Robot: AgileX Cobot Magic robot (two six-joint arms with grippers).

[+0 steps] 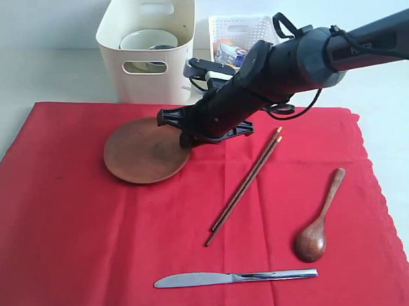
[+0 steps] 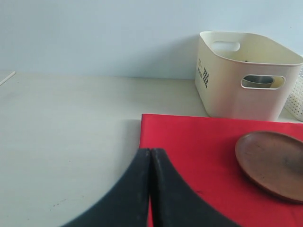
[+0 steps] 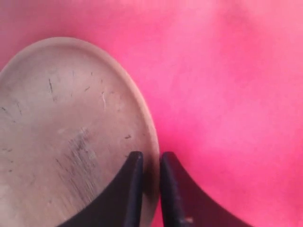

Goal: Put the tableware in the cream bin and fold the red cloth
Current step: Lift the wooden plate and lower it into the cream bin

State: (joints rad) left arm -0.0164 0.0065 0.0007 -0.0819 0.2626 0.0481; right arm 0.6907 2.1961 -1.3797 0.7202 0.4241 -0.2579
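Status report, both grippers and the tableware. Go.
Right gripper shut on round brown plate rim, over red cloth. Left gripper shut, empty. Chopsticks, spoon, knife left on cloth; nothing between plate and cream bin.

We see the red cloth (image 1: 68, 222) spread flat on the surface. On it lies the brown plate (image 1: 140, 154), rim pinched in the right gripper (image 3: 151, 158). The chopsticks (image 1: 245, 184) lie together, diagonal, with the wooden spoon (image 1: 317, 224) beside them and the knife (image 1: 234, 277) below. Behind, the cream bin (image 1: 153, 81) stands upright, the pale bowl (image 1: 142, 38) inside.
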